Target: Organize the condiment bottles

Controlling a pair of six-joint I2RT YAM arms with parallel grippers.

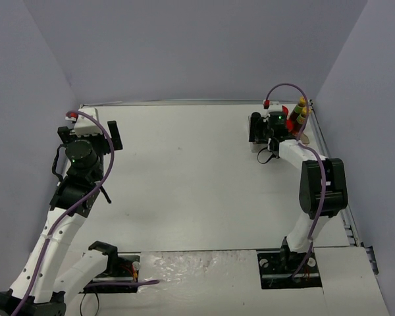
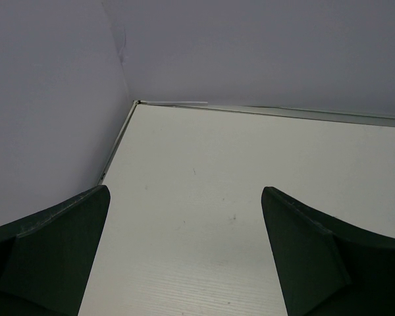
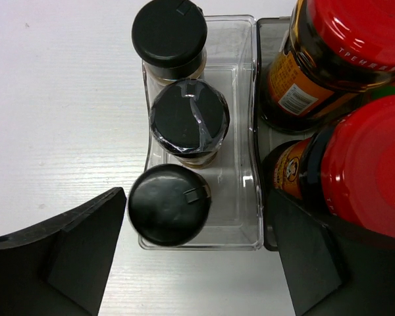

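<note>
Left pincer (image 2: pixel 184 191): wide open and empty, hovering over bare surface (image 1: pixel 184 171) near the far-left corner, well apart from the action.
Right pincer (image 3: pixel 196 197): over at the far-right corner, fingers spread, gripping nothing. The nearest jar stands between them, just beside the left finger.
Black-capped jars (image 3: pixel 189 118): all three upright in a row in the clear compartment (image 3: pixel 240 164) of the tray (image 3: pixel 201 245).
Red-lidded jars (image 3: pixel 368 164): both upright in the grey compartment (image 3: pixel 263 39), next door on the right.
Yellow-capped bottles (image 1: pixel 302 108): two, upright, rightmost in the cluster. The top view is too small to tell which compartment holds them.
Progress: looks all but finished, with seven bottles grouped by kind and none loose on the surface. What's left, by my reckoning, is to lift the right arm clear.
</note>
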